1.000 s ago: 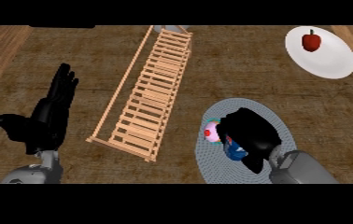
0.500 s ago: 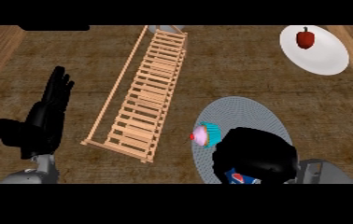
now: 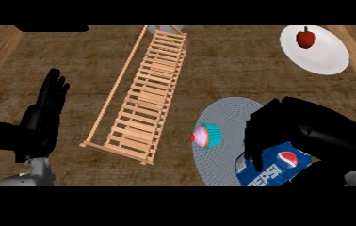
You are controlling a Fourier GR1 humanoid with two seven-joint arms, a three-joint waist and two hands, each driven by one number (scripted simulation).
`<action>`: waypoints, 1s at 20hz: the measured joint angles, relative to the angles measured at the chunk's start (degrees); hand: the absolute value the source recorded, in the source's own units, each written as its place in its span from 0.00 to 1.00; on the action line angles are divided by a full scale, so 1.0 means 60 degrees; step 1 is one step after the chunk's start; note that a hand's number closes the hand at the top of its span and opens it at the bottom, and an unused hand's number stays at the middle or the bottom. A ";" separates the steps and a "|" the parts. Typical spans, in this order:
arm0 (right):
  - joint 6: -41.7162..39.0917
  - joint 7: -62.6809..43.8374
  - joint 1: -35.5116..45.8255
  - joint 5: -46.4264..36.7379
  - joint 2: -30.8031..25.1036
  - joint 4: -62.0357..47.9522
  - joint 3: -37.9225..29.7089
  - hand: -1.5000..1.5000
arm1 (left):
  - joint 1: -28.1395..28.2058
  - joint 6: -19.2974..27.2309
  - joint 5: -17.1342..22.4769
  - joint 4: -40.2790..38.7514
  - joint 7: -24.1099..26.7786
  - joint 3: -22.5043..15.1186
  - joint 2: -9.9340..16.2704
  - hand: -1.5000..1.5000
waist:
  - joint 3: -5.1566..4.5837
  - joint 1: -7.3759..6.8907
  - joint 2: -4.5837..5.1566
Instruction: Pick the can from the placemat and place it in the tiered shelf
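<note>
Blue can [image 3: 277, 167] sits clasped in my right robot hand [image 3: 295, 126], fingers curled round it, the tiered shelf [image 3: 144, 100] well off to that hand's left.

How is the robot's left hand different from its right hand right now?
The left hand is open, fingers straight and pointing up, while the right hand is curled round the blue can. The left hand holds nothing and rests near the view's left edge over the wooden counter; the right hand is over the grey placemat, beside the cupcake. Both hands are black.
</note>
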State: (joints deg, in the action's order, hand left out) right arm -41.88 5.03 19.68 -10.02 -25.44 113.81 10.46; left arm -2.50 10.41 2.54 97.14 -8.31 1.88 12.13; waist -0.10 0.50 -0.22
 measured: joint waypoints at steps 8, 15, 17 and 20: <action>-0.0052 -0.2537 0.2284 0.1488 0.0534 -0.0730 -0.1202 1.00 | -0.0164 0.0021 -0.0220 -0.0079 -0.0014 -0.0111 -0.0241 0.50 | 0.0007 -0.0109 0.0022; 0.0807 -0.3010 0.3827 0.0680 0.1673 -0.2355 -0.0964 1.00 | -0.0250 -0.0156 -0.0196 0.0006 -0.0120 0.0032 -0.0239 0.50 | 0.0012 -0.0174 0.0041; 0.1111 -0.2808 0.3990 0.0277 0.2001 -0.2824 -0.0815 1.00 | -0.0182 -0.0253 -0.0152 0.0011 -0.0123 0.0107 -0.0209 0.50 | 0.0011 -0.0182 0.0044; 0.1575 -0.2233 0.4254 -0.0348 0.2380 -0.3711 -0.0685 1.00 | -0.0284 -0.0251 -0.0191 -0.0076 -0.0145 0.0158 -0.0251 0.50 | 0.0015 -0.0198 0.0054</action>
State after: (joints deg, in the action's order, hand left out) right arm -32.43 -8.37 45.20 -12.11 -11.16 91.54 6.35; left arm -4.20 8.91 1.40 96.68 -9.18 2.83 10.63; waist -0.01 -0.69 0.10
